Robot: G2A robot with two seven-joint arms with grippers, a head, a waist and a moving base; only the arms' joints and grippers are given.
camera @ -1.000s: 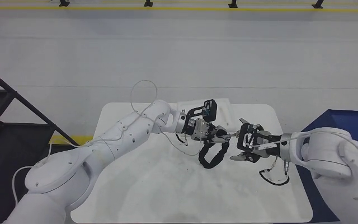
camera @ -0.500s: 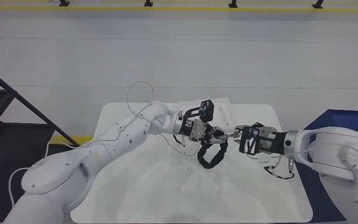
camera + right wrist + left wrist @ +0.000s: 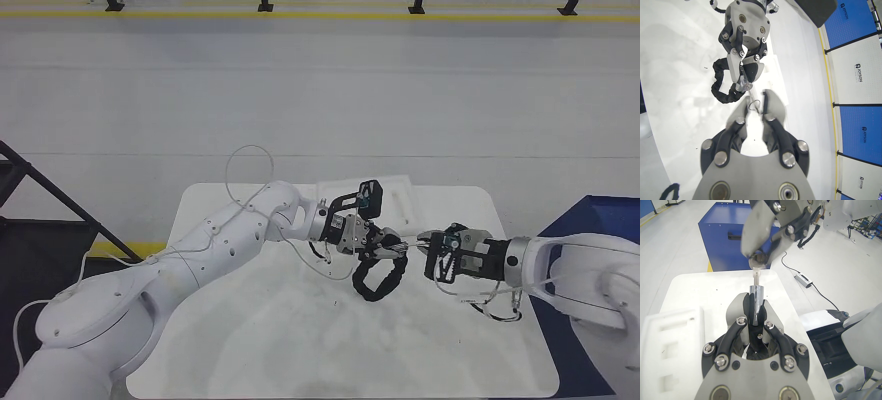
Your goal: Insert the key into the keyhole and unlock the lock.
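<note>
The left gripper (image 3: 753, 303) is clamped on the lock (image 3: 757, 291), holding its chrome barrel above the middle of the surface (image 3: 696, 285), nearer the far edge. The black cable (image 3: 380, 280) hangs in a loop below it. The right gripper (image 3: 755, 103) is closing on the head of the key (image 3: 756, 275), and the blade sits partly inside the keyhole (image 3: 747, 86).

The key's long axis lies in line with the barrel, roughly level and along the line between the two grippers. Its tip points into the lock toward the left gripper and its head toward the right one.

The step in hand appears to be seating and turning the key. To do that well, the right wrist would likely need to push straight along the shared axis until the blade bottoms out. It would then roll about that axis without tilting sideways, while the left gripper braces the barrel so it cannot twist along. An off-axis twist could bind or bend the blade.
</note>
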